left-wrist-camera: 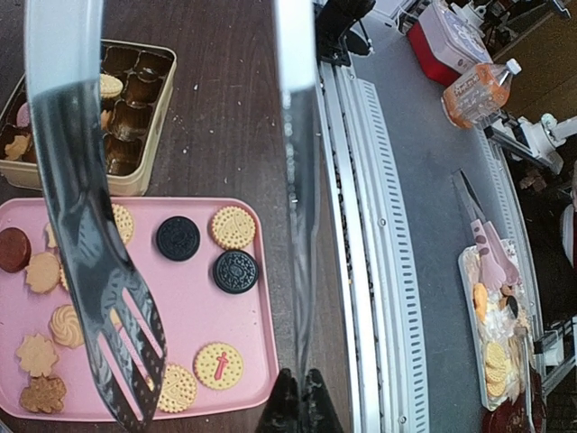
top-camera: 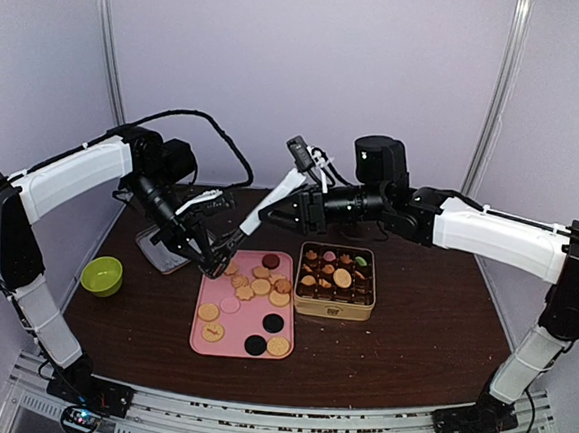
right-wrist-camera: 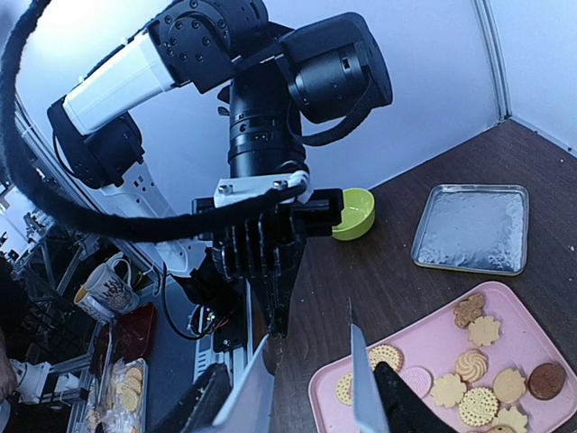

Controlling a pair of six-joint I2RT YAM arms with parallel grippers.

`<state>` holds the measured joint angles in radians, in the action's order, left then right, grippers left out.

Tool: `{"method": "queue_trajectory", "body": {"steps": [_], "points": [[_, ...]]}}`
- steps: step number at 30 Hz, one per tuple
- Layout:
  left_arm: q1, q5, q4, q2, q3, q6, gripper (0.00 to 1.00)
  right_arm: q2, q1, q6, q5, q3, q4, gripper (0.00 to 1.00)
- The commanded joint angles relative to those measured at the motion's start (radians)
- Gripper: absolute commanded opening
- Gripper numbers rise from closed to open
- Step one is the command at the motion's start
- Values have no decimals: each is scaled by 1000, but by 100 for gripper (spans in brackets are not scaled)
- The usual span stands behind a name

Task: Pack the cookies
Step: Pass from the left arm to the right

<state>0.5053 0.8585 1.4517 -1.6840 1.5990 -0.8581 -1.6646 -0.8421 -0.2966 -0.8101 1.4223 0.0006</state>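
The left gripper (top-camera: 195, 241) is clamped tight on the black end of the tongs (left-wrist-camera: 99, 298). Their slotted head hangs over the pink tray (top-camera: 236, 323); whether it touches anything cannot be told. The right gripper (right-wrist-camera: 305, 406) holds the tongs' white handle (top-camera: 269, 201) between its fingers, the two blades standing apart. In the top view the tongs point at the tray's 11 o'clock corner.

Most of the cookies (top-camera: 253, 292) lie loose on the tray: tan rounds and flower shapes, a pink one, two black ones at its near end. More sit in the cups of the gold tin (top-camera: 332, 308), just beside the tray at 3 o'clock.

On the table (top-camera: 421, 327), a green bowl (top-camera: 101, 275) sits at the tray's 9 o'clock and a metal lid (right-wrist-camera: 471, 228) at 10 o'clock.
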Motion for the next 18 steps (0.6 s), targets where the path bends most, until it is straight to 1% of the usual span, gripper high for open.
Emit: {"method": "queue_trajectory", "body": {"steps": [1,5,9,12,18], "points": [[7,13,10,-8,20,-25,0,-25,-8,-24,-34,34,59,51],[10,15,10,-9,19,-26,0,-34,-8,-68,-46,37,125,50],[9,19,10,-15,25,-23,0,-38,-13,-138,-55,6,246,47],[9,19,10,-14,27,-23,0,-47,-23,-128,-40,5,232,46],[9,8,10,-15,27,-19,0,-55,-40,-64,-16,14,138,40]]}}
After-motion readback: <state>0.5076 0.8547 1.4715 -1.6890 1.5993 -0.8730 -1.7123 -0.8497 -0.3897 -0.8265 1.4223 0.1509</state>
